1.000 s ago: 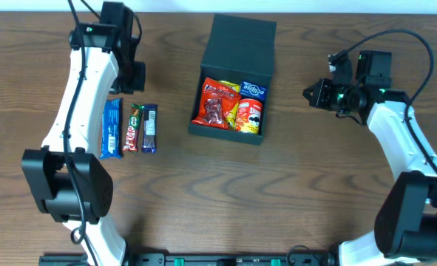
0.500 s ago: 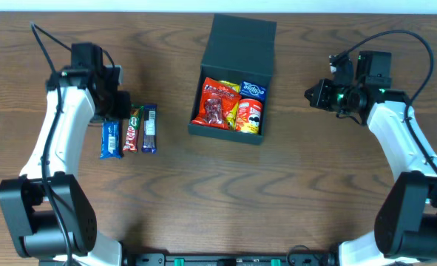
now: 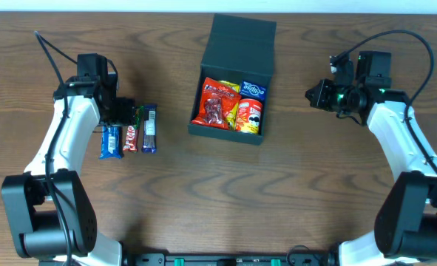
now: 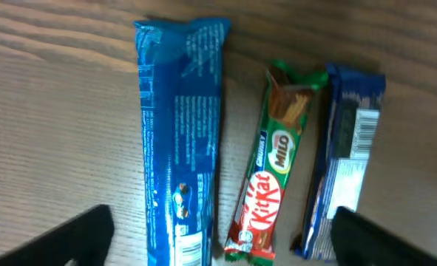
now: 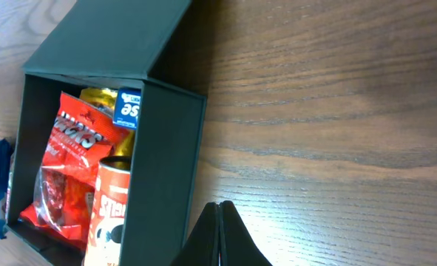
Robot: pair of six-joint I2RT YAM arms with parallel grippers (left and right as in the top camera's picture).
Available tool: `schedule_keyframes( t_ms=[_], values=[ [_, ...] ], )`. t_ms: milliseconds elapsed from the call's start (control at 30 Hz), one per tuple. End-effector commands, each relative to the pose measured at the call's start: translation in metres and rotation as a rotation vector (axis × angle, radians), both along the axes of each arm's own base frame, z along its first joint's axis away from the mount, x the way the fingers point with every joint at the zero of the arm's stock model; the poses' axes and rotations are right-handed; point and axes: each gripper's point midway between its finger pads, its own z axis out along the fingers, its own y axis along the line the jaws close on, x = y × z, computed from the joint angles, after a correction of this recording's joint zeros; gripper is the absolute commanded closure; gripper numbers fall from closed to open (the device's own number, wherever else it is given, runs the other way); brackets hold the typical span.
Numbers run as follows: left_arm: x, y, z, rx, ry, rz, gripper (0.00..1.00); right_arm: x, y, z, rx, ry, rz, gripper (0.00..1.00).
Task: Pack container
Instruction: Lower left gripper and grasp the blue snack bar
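Note:
The container (image 3: 224, 131), a dark square box with its flap lid (image 3: 242, 37) folded back, lies open at mid-table. Inside it are a red packet (image 3: 215, 103), an orange snack can (image 3: 250, 116) and a blue packet (image 3: 253, 90). Left of it lie three bars side by side: a blue bar (image 4: 180, 140), a green and red KitKat (image 4: 270, 192) and a dark blue bar (image 4: 347, 162). My left gripper (image 4: 225, 244) hangs open just above them, its fingers spanning all three. To the right of the container (image 5: 166, 170), my right gripper (image 5: 219, 204) is shut and holds nothing.
The dark wooden table (image 3: 218, 199) carries nothing else. The open lid stands behind the box toward the far edge. The three bars (image 3: 132, 133) lie under the left arm (image 3: 63, 148); the right arm (image 3: 403, 140) runs along the right side.
The left arm swung toward me and came down over the three bars, and its gripper opened from shut. The right arm has not moved.

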Motion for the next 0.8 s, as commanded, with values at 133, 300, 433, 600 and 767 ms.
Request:
schedule_keyframes(
  t_ms=[133,300,433,600,767],
  values=[
    [-0.014,0.025,-0.026,0.057,0.076,0.056,0.04,0.000,-0.002,0.005,0.001,-0.009,-0.011,0.98],
    [-0.010,0.032,-0.042,0.040,0.089,0.081,0.14,0.000,-0.002,0.005,0.000,-0.010,-0.009,0.98],
    [-0.011,0.031,-0.058,0.034,0.125,0.079,0.16,0.000,-0.002,0.005,0.000,-0.010,-0.009,0.98],
    [-0.012,0.031,-0.070,0.032,0.150,0.079,0.22,0.000,-0.002,0.005,0.000,-0.010,-0.009,0.98],
    [-0.006,0.032,-0.069,0.035,0.122,0.079,0.45,0.000,-0.002,0.005,0.000,-0.010,-0.009,0.98]
  ],
)
